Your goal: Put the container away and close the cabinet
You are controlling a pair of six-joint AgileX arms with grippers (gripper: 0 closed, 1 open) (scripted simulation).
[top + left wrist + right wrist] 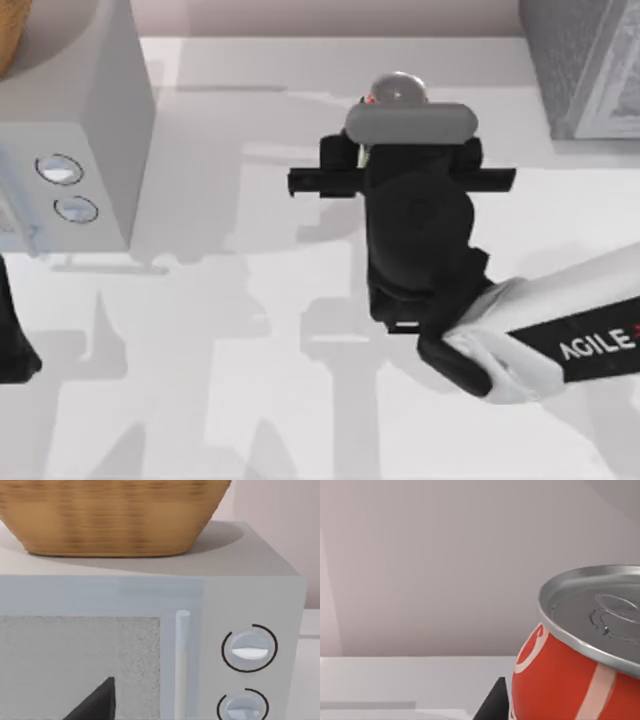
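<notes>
The container (397, 90), a red can with a silver top, stands upright at the back middle of the table. My right gripper (400, 150) reaches over it from the front, and its grey wrist camera covers most of the can. Up close the container (570, 680) sits tight against a dark finger (492, 705), so the gripper looks shut on it. The cabinet (570, 60), dark grey and speckled with a pale framed door panel (618, 75), stands at the back right corner. I cannot tell how its door stands.
A smooth light grey box (85, 120) with two round dials (66, 188) fills the back left, and a woven basket (110, 515) sits on top of it. My left arm (12, 340) is parked at the table's left edge, facing that box.
</notes>
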